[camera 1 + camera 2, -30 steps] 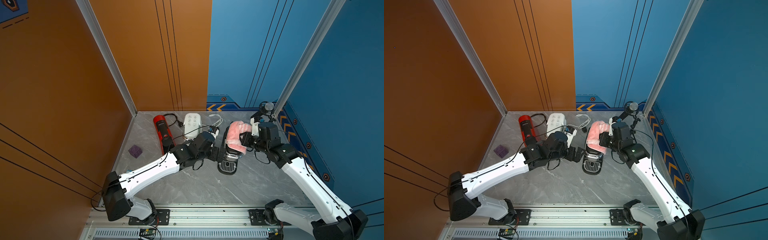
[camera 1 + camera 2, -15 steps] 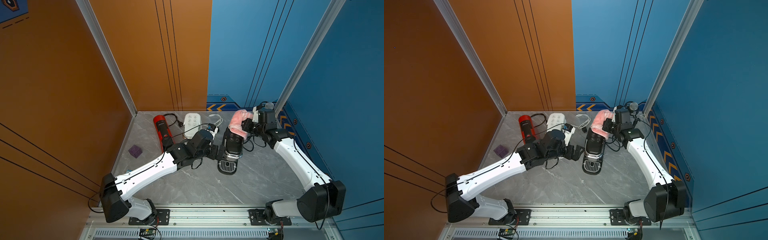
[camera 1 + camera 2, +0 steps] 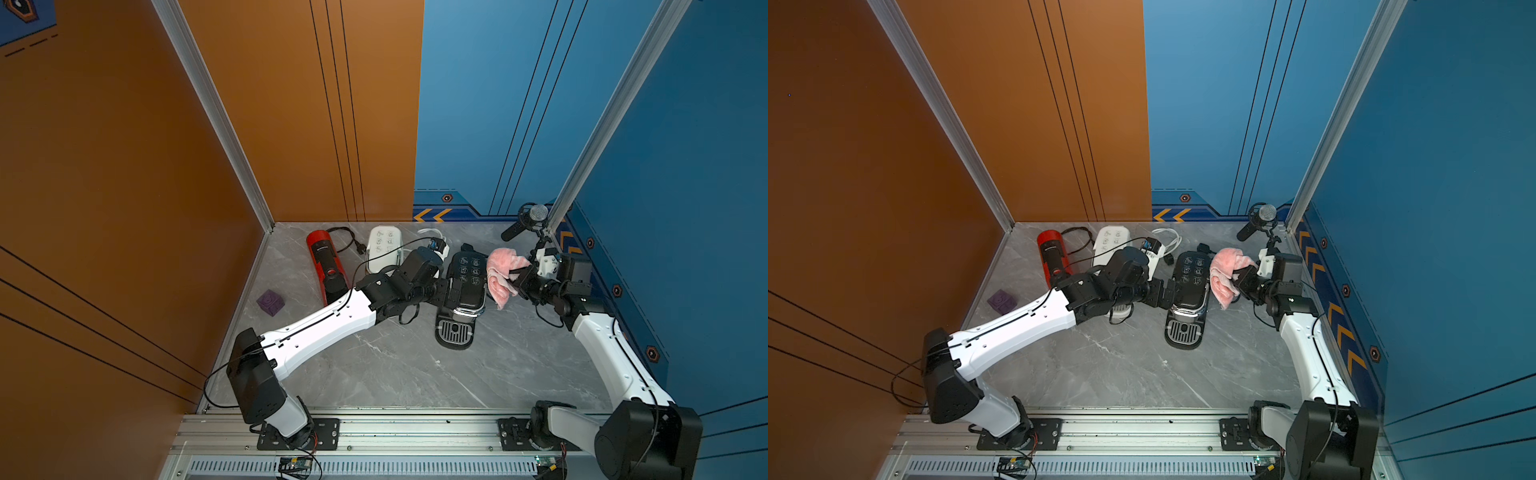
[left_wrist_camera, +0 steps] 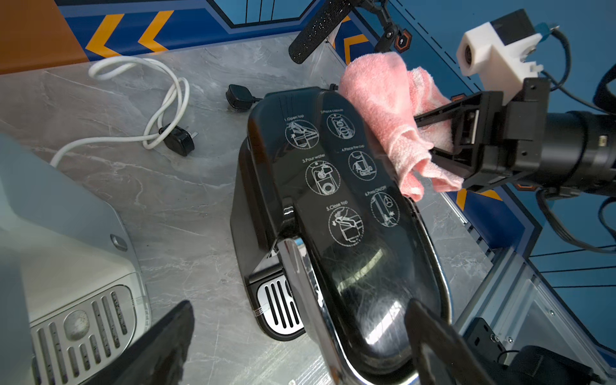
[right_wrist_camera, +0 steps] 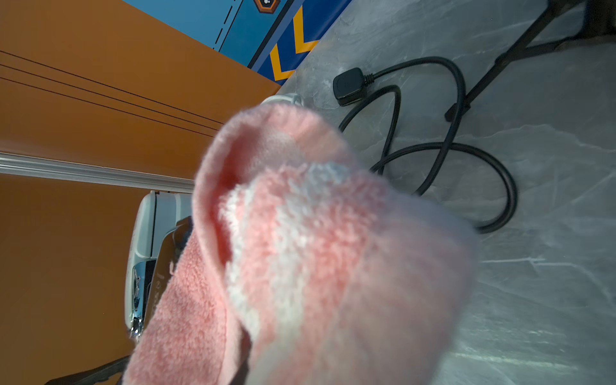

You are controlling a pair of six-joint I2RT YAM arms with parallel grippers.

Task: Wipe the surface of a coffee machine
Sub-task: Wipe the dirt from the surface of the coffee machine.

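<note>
"Black coffee machine (image 3: 465, 286), item one. Location, heading?"

"Grey table (image 3: 395, 374), middle, toward the back. Long axis runs back wall to front rail, slightly skewed. Drip tray (image 3: 454, 332) end faces the rail."

"Grippers?"

"Left gripper (image 3: 448, 291): jaws spread wide at the machine's side nearest its own arm, gripping nothing. Right gripper (image 3: 515, 277): narrow pinch on pink towel (image 3: 500, 270), which is at the machine's right side."

"Hazards?"

"Judged only. Unclamped machine may slide or twist under a sideways wipe. Towel, bunched and hanging, may slip from the pinch or miss the top panel. Black cord (image 5: 450, 150) behind could snag."
</note>
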